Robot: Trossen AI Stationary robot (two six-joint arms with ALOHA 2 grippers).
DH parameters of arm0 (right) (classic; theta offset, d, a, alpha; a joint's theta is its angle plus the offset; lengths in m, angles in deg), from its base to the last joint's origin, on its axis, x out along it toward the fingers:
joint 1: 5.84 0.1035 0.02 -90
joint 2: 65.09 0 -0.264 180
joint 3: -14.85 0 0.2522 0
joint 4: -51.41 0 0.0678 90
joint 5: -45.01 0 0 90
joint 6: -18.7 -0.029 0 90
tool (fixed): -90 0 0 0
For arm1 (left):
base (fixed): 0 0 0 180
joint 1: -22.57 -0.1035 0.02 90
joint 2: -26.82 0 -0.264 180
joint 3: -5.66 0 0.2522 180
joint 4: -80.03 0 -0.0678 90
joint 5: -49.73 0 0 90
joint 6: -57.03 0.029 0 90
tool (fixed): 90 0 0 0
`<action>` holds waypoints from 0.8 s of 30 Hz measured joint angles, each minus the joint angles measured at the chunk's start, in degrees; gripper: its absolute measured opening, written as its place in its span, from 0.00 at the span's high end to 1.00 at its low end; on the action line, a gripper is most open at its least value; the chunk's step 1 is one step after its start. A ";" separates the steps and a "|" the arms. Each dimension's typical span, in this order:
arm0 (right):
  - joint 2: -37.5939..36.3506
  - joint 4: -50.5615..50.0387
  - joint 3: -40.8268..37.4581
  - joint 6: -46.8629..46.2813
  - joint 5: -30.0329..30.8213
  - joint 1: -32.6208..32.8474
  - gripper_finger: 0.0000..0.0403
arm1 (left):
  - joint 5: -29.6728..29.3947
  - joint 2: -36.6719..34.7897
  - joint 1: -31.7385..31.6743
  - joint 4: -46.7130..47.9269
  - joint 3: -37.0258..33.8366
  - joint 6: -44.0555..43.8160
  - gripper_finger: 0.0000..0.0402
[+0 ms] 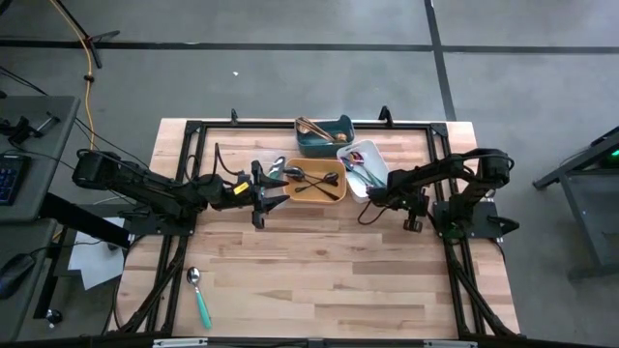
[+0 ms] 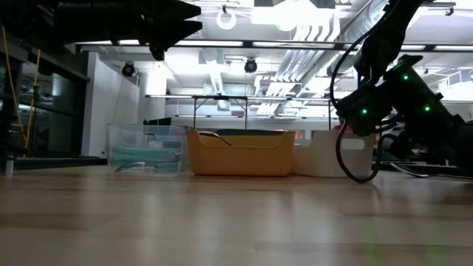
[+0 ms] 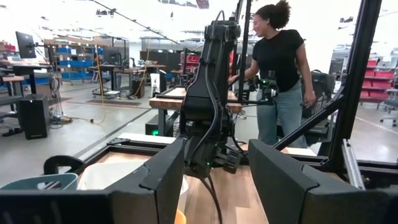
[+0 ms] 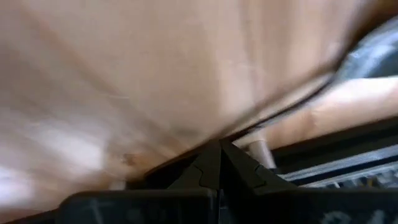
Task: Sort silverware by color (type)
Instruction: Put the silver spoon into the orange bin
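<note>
While the left claw [image 1: 274,184] hangs spread, a teal-handled silver spoon [image 1: 199,296] lies alone; right claw [image 1: 372,200] pressed together.

Counts from the high view: 4 trays clustered at the table's far edge – 1 teal tray [image 1: 325,136], 1 orange tray [image 1: 316,180] just in front of it, 1 white tray [image 1: 364,166] beside the orange, 1 clear tray on the orange's other side. 1 teal-handled spoon [image 1: 198,295] loose, well apart from the orange tray. Utensils inside trays overlap, can't count. 2 arms, 1 person.
</note>
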 joint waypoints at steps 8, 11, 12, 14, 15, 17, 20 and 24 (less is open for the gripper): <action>-0.07 -3.91 2.16 2.44 -4.03 1.81 1.00 | 1.29 0.00 -0.02 -0.54 0.00 -1.16 0.58; -0.52 -7.06 4.55 4.27 -4.17 2.19 1.00 | 1.29 0.00 -0.02 -0.59 0.00 -1.16 0.58; -0.82 -7.24 5.30 4.81 -4.06 2.15 1.00 | 1.29 0.00 -0.02 -0.59 0.00 -1.16 0.58; -2.16 -7.20 6.69 4.98 -2.69 1.53 1.00 | 1.29 0.00 -0.02 -0.65 0.00 -1.16 0.58; -3.08 -6.78 7.17 4.90 -2.49 0.89 1.00 | 1.29 0.00 -0.02 -0.72 0.00 -1.16 0.58; -5.28 -6.49 8.08 5.19 -3.40 -0.31 1.00 | 1.30 0.00 0.01 -0.73 0.00 -1.21 0.58; -9.29 -7.58 9.39 6.37 -5.79 -1.19 1.00 | 1.31 0.00 0.02 -0.74 0.00 -1.20 0.58; -14.53 -8.48 11.03 -0.34 -5.97 -2.90 1.00 | 1.30 0.00 0.00 -0.82 0.00 -1.20 0.58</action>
